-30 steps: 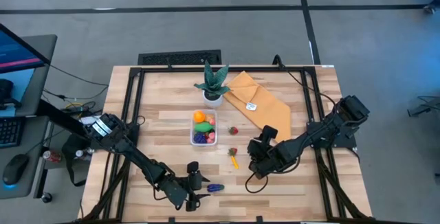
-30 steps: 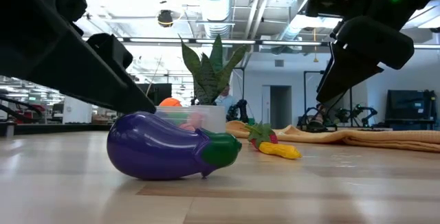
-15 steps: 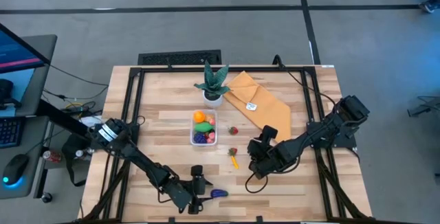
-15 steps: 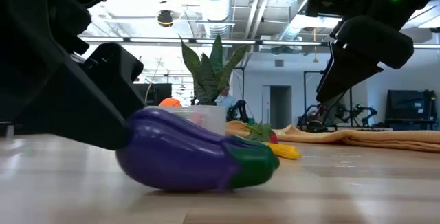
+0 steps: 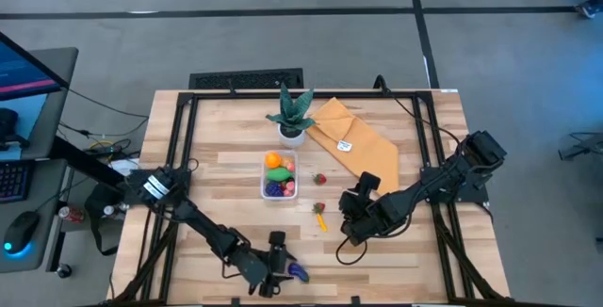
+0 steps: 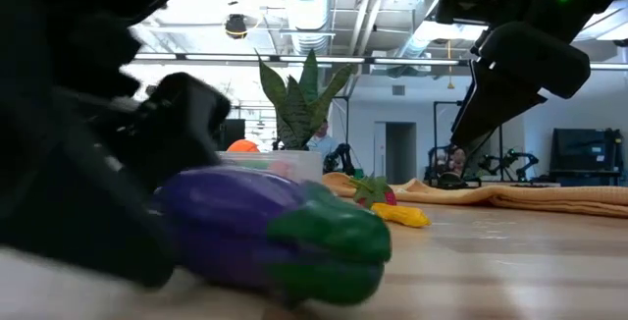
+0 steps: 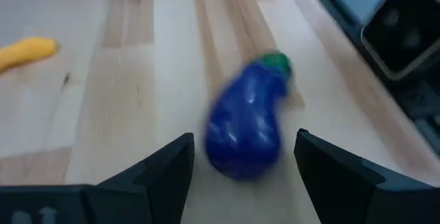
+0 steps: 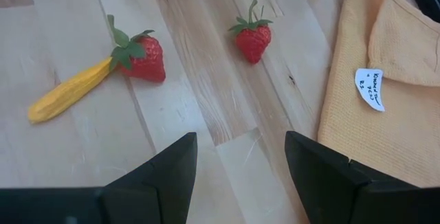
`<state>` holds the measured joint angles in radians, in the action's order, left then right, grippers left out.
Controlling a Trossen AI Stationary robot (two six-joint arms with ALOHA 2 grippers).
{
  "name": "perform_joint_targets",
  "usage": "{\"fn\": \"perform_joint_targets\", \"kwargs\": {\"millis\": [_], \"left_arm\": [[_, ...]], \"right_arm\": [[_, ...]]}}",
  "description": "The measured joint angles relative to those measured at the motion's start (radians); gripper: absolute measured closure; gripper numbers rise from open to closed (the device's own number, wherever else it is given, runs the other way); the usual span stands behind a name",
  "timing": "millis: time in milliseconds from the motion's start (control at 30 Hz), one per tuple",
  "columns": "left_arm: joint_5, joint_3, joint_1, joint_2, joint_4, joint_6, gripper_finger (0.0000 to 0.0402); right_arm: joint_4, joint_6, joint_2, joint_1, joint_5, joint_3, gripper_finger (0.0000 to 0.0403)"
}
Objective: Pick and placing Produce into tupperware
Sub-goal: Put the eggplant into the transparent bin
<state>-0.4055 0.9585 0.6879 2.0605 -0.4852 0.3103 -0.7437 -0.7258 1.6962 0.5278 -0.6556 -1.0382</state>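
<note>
Nearby, the open left claw (image 7: 240, 157) straddles the eggplant (image 7: 245, 121); right claw (image 8: 240, 157) open above strawberries (image 8: 253, 35).

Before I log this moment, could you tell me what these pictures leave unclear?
- Whether the left pincer touches the eggplant: blurred in the left wrist view, tiny from above.
- Contents of the tupperware: too small in the high view; the eggplant hides the lower part of it in the low view.
- Writing on the cloth tag: too small in the right wrist view.
- The right pincer: only its open fingers show in the right wrist view.
</note>
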Motion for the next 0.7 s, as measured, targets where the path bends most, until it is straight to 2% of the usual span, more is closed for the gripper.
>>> {"fn": "perform_joint_targets", "kwargs": {"millis": [700], "left_arm": [[0.069,0.001,-0.046,0.002,-0.038,-0.065,0.0160]], "right_arm": [[0.004,0.001,0.000,0.000,0.000,0.000,0.0189]]}}
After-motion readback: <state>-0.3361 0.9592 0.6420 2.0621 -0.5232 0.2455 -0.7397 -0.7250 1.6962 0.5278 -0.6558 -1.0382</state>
